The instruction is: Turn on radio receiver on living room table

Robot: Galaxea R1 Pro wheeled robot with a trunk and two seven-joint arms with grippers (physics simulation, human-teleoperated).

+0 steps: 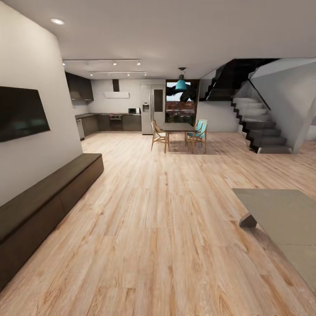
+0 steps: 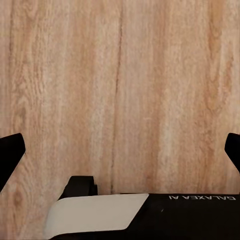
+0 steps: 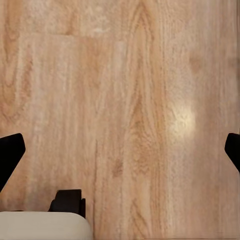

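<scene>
The head view opens onto the living room, light wood plank floor (image 1: 158, 228) running away toward a kitchen (image 1: 109, 114) at the far end. On the left wall hangs a dark TV (image 1: 22, 113), and below it a long dark low cabinet (image 1: 48, 197) runs along the wall. At the right edge sits the grey table (image 1: 285, 215), low and smooth-topped, with one angled leg of its base showing near its far-left corner; the part of its top in view is bare grey, and the rest runs out of the picture.

Further back, a dark dining table (image 1: 177, 128) stands with wooden chairs (image 1: 159, 135) around it, two with blue seats, under a teal pendant lamp (image 1: 181, 83). A dark staircase (image 1: 256, 125) climbs at the right, and a grey refrigerator (image 1: 152, 109) stands by the kitchen counters.

In the left wrist view, the left end effector (image 2: 120, 150) hangs over the plank floor, its two black fingertips (image 2: 10, 152) spread wide to opposite edges, released, nothing between them. The right wrist view has the right end effector (image 3: 120, 150) the same: fingers far apart over bare planks, gripping nothing.
</scene>
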